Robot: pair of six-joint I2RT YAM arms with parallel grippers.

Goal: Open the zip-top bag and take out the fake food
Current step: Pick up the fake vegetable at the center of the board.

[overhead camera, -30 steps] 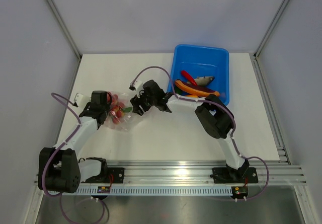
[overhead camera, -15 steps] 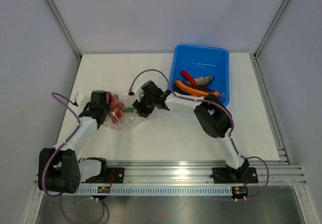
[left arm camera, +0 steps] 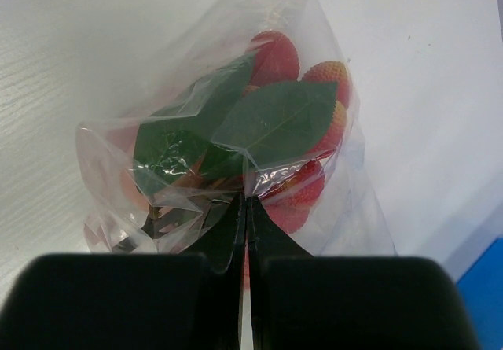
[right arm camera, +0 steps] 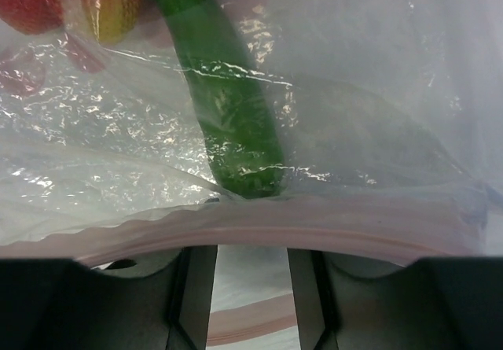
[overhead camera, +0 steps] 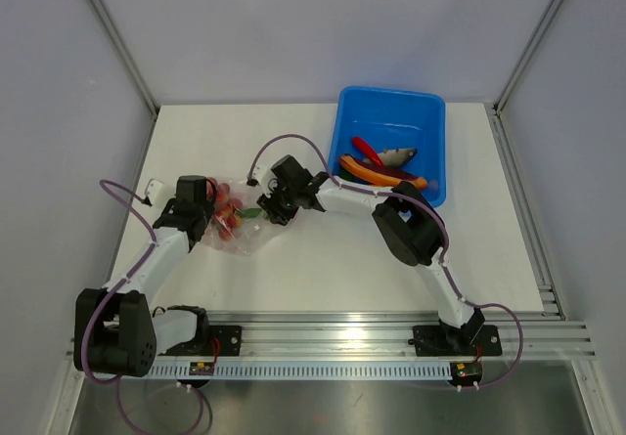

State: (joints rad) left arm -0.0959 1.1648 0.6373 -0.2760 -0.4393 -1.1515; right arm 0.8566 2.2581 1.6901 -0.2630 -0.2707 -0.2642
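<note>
The clear zip-top bag [overhead camera: 238,230] lies on the white table between my two grippers. Fake food shows through it: a red lychee bunch with green leaves [left arm camera: 275,118] and a green cucumber [right arm camera: 224,114]. My left gripper [left arm camera: 246,204] is shut on a fold of the bag's plastic [overhead camera: 207,222]. My right gripper [right arm camera: 250,248] is at the bag's mouth [overhead camera: 266,210], its fingers [right arm camera: 196,287] apart. One pink zipper strip [right arm camera: 259,228] crosses over the fingertips and hides them; the other strip [right arm camera: 244,325] runs below, between the fingers. The cucumber's end lies just beyond.
A blue tub [overhead camera: 423,112] stands at the back right with a grey fish [overhead camera: 396,154], a red pepper [overhead camera: 366,150] and an orange piece [overhead camera: 391,176] in it. The right arm's elbow [overhead camera: 406,225] sits near the tub's front edge.
My right gripper has moved down, to the bag's mouth, and its fingers have drawn closer together. The left gripper and the bag have stayed put.
</note>
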